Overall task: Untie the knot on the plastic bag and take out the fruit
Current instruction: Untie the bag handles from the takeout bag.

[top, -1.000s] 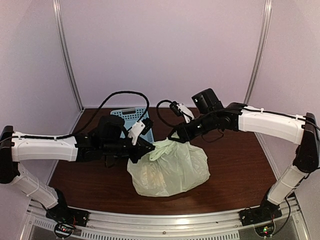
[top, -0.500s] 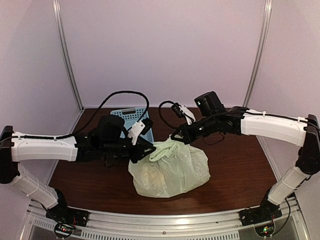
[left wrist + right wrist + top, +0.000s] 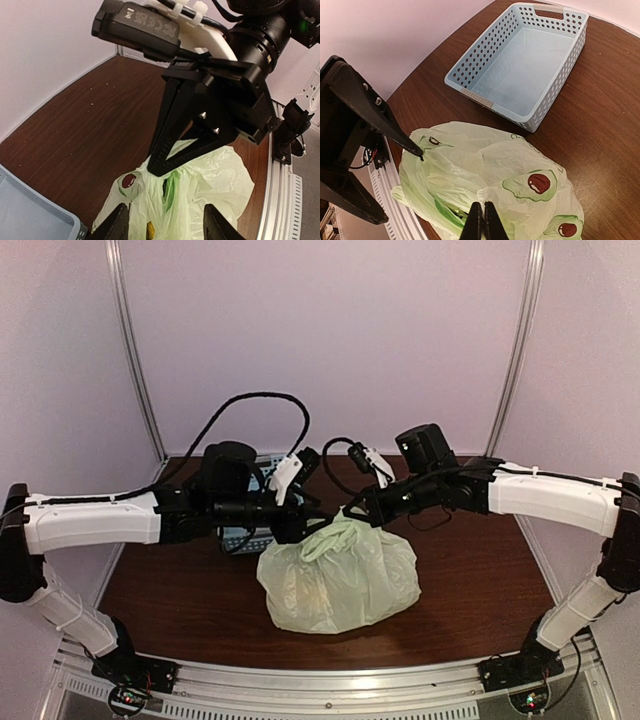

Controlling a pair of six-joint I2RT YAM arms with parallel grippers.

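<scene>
Left fingers point(image 3: 313, 516) are letting go. A second ago they were clamped high on the left side of the bag point(image 3: 340, 580). Now they are standing apart with nothing between them, lifting up and back, and hovering just left of the bag's peak.

Right fingers point(image 3: 482, 224) are doing the opposite. They were apart a second ago and are now pressed together on a fold of thin plastic at the bag's crest, pulling it up into a point.

The bag is barely shifting. It is sitting on the tabletop point(image 3: 470, 580) directly below both sets of fingers, with its top drawn toward the right ones.

I'm not making out the knot on its own. I'm guessing it sits in the bunched plastic at or just under the right fingertips, and I can't tell if it is loosening.

The fruit is not showing clearly, only vague green and yellow patches through the film below the left fingers. So I'm reading it as all still inside. The basket point(image 3: 520, 60) is sitting beyond the left fingers, right next to the bag.

This is looking like a regrip: the right is anchoring while the left is freeing up for a fresh bite on a handle loop. Untying is not finished yet and nothing is out. The risk is the film tearing, or the whole bag lifting instead of the knot giving.
</scene>
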